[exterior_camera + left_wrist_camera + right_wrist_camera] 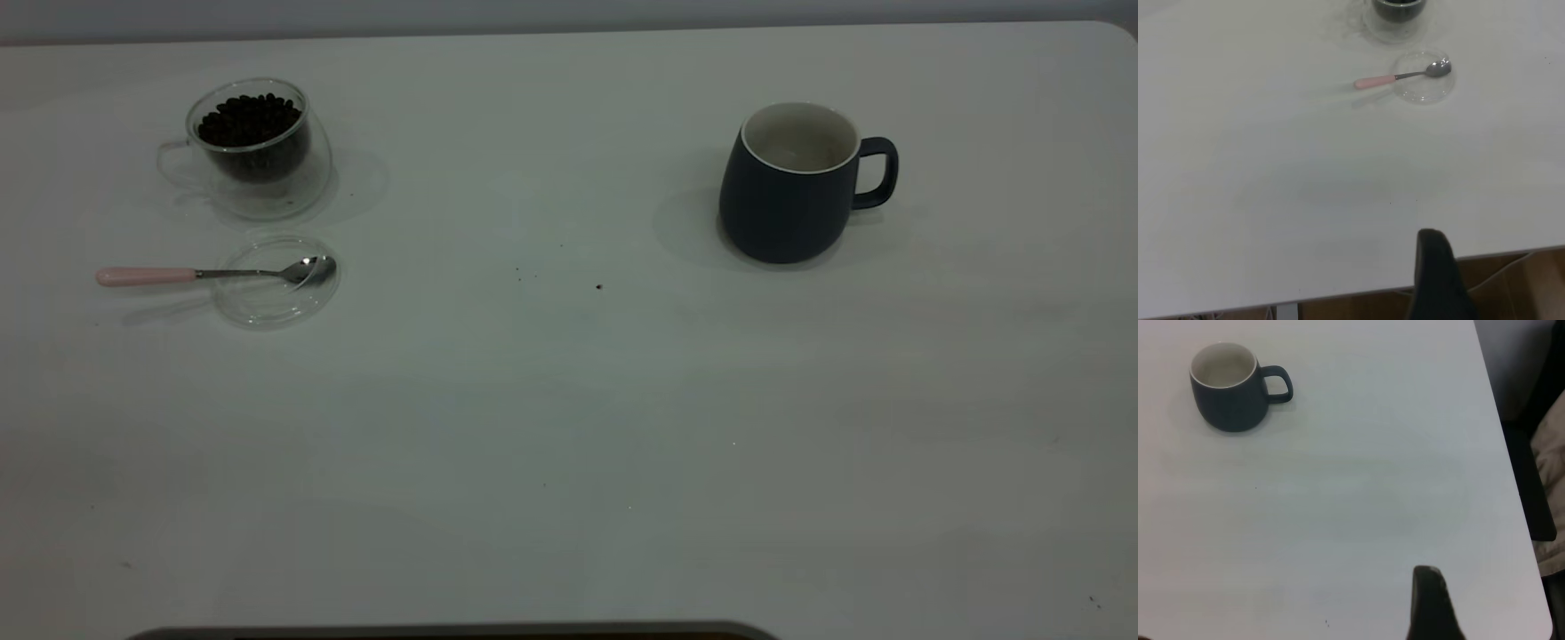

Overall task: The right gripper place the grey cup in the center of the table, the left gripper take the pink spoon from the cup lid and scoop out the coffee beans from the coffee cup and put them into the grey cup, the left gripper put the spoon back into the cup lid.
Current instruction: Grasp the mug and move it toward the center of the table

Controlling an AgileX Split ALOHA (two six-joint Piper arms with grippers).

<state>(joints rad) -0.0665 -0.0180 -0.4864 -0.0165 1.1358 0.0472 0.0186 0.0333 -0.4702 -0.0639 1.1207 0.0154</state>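
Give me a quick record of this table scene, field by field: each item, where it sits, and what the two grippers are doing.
grey cup: upright on the right side of the table, empty, handle toward the right edge
coffee cup: far left, holding coffee beans
cup lid: flat, just in front of the coffee cup
pink spoon: bowl resting in the lid, handle pointing left
left gripper: back at the near edge, holding nothing
right gripper: back near the table's corner, holding nothing
progress: nothing moved yet
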